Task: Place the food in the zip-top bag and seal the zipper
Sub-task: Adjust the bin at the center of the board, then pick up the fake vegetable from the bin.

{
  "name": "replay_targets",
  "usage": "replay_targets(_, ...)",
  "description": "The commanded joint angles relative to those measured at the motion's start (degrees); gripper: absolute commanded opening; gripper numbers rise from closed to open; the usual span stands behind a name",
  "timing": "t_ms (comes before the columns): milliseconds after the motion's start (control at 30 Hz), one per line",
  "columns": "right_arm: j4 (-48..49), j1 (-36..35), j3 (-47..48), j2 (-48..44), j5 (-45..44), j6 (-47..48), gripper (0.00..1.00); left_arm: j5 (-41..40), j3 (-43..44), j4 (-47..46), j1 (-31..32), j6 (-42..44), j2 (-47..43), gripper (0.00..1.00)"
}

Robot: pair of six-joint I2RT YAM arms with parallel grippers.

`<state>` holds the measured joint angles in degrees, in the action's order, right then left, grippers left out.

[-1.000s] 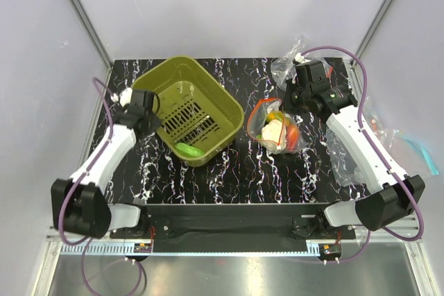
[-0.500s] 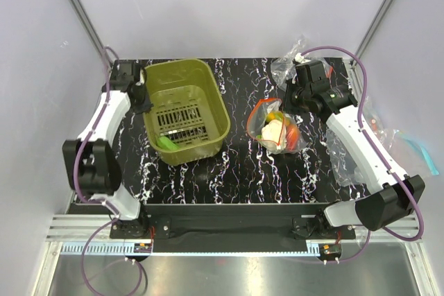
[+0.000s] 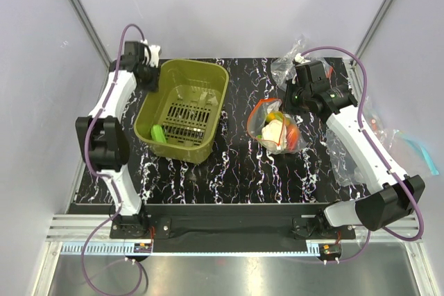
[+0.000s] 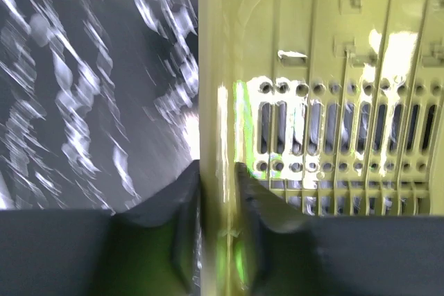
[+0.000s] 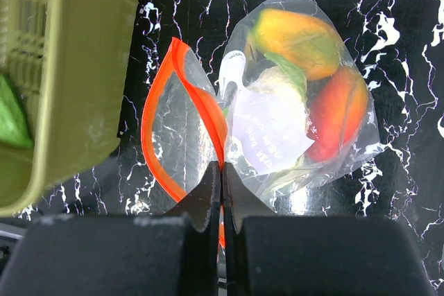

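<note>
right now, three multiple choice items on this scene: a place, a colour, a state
1. The mouth of the clear plastic zip-top bag is: A sealed B open C torn
2. The thin zipper strip pinched by the right gripper is: A blue B red C white
3. The bright green toy food piece lies: A in the olive-green slotted plastic basket B in the bag C in the right gripper
Answers: 1 B, the strip's two sides gape apart; 2 B, red in the right wrist view; 3 A, by the basket's left wall.
</note>
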<state>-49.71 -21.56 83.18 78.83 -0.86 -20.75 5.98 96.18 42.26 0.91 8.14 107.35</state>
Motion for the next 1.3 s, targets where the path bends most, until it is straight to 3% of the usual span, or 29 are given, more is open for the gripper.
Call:
replay_targets(0, 0.1, 0.2, 1.8, 0.1, 0.7, -0.3, 0.0, -1.4, 12.2, -1.4, -0.1, 5.7, 4.9, 0.41)
replay_targets(33, 0.1, 0.2, 2.0, 0.2, 0.7, -0.3, 0.0, -1.2, 13.8, -0.5, -0.1, 5.1, 6.0, 0.57)
replay_targets(167, -0.5, 0.2, 2.3, 0.0, 0.1, 0.1, 0.0, -2.5, 14.6, -2.5, -0.1, 2.4, 5.9, 0.7)
replay_targets(333, -0.8, 0.1, 2.4, 0.0, -0.3, -0.1, 0.0, -5.8, 14.1, 1.0, 0.8, -7.9, 0.2, 0.68)
replay_targets(567, -0.1, 0.2, 1.1, 0.1, 0.2, -0.5, 0.0, -25.4, 0.6, -2.7, 12.1, -14.2, -17.5, 0.74)
replay_targets(733, 0.0, 0.2, 0.1, -0.4, 0.7, -0.4, 0.0, -34.7, -3.8, 0.8, 15.3, -22.1, -22.6, 0.74)
replay_targets(900, -0.2, 0.2, 0.1, -0.9, 0.4, -0.1, 0.0, -28.7, -8.6, 7.6, 16.1, -27.7, -26.2, 0.74)
replay_targets(967, 0.0, 0.2, -0.4, -1.0, 0.6, -0.3, 0.0, -24.3, -10.4, 9.5, 16.3, -27.8, -26.1, 0.8)
replay_targets(1067, 0.5, 0.1, -1.0, -1.1, 0.7, -0.7, 0.0, -20.1, -14.7, 9.2, 16.6, -26.9, -25.9, 0.85)
replay_targets(1267, 0.5, 0.2, -1.0, -1.3, 0.8, -0.5, 0.0, -17.9, -19.2, 9.2, 16.6, -27.6, -24.0, 0.84)
